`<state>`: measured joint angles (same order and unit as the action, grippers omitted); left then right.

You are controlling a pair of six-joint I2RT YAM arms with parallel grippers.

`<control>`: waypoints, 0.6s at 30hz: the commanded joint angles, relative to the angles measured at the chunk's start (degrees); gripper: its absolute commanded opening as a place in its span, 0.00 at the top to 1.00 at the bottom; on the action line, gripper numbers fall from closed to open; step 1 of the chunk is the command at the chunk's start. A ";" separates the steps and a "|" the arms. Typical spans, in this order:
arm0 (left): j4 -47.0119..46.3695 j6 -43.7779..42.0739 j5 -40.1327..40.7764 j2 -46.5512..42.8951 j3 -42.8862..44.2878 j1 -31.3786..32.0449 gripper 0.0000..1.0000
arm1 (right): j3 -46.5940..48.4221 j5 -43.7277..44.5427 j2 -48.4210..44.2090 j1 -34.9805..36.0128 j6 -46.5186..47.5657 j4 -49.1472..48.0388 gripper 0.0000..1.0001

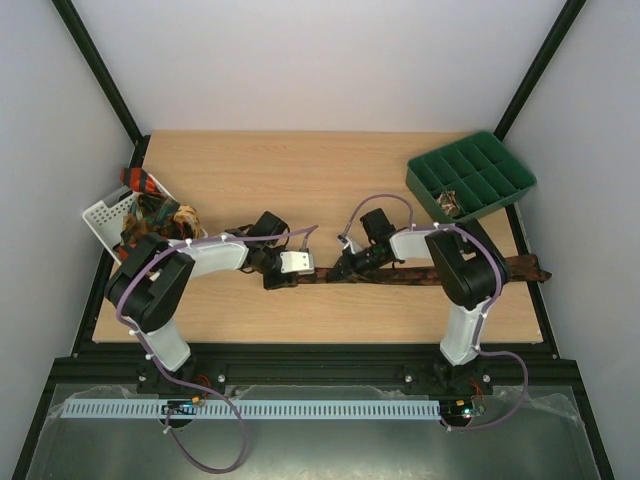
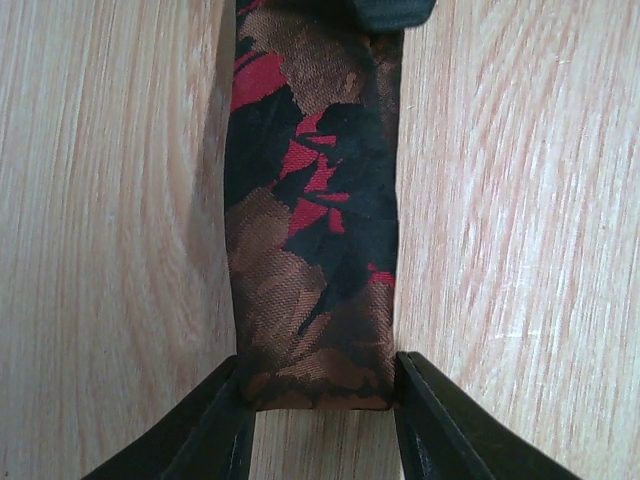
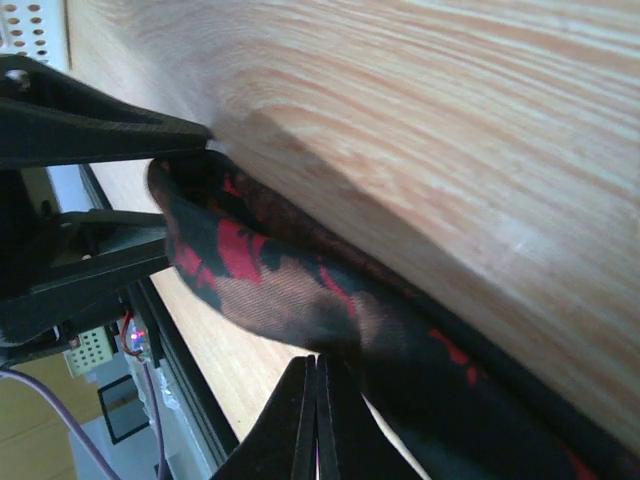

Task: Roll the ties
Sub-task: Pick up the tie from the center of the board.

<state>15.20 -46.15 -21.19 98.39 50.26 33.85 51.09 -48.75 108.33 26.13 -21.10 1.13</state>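
Note:
A dark brown tie (image 1: 410, 272) with red and black patches lies stretched along the table's front. Its wide end reaches past the right edge. In the left wrist view the tie's (image 2: 315, 230) narrow end lies flat between my left gripper's (image 2: 318, 362) fingers, which press on both side edges. From above, the left gripper (image 1: 275, 280) sits at that end. A little to its right, my right gripper (image 1: 342, 270) is shut, pinching the tie's (image 3: 300, 290) edge at its tips (image 3: 318, 362); the fabric arches up off the wood there. Other ties (image 1: 165, 210) sit bundled in the basket.
A white slotted basket (image 1: 105, 215) stands at the left edge, with an orange-and-black striped tie (image 1: 143, 182) poking out of it. A green compartment tray (image 1: 490, 165) stands at the back right. The left gripper's fingers (image 3: 90, 125) show close by in the right wrist view.

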 commanded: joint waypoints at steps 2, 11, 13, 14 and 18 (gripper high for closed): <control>1.87 -1.30 -1.83 0.63 0.72 0.26 0.59 | -0.81 -2.52 -6.73 0.24 -3.45 -1.98 0.99; 0.74 -0.72 -2.45 0.12 -0.25 0.29 0.59 | 0.85 0.86 1.29 0.28 -2.98 -2.36 0.99; 0.62 -0.70 -2.49 -0.18 -0.55 0.34 0.60 | 1.13 1.98 2.59 0.24 -2.29 -1.99 0.99; 0.62 -0.62 -2.52 -0.31 -0.60 0.29 0.61 | 1.23 2.53 3.13 0.25 -2.03 -1.82 0.99; 0.77 0.01 -4.07 -2.23 -0.30 0.32 0.66 | 1.03 3.37 4.38 0.24 -1.62 -1.08 0.99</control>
<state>15.38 -46.11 -22.52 98.43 50.17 33.85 52.03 -48.93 110.37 26.13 -23.42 -2.66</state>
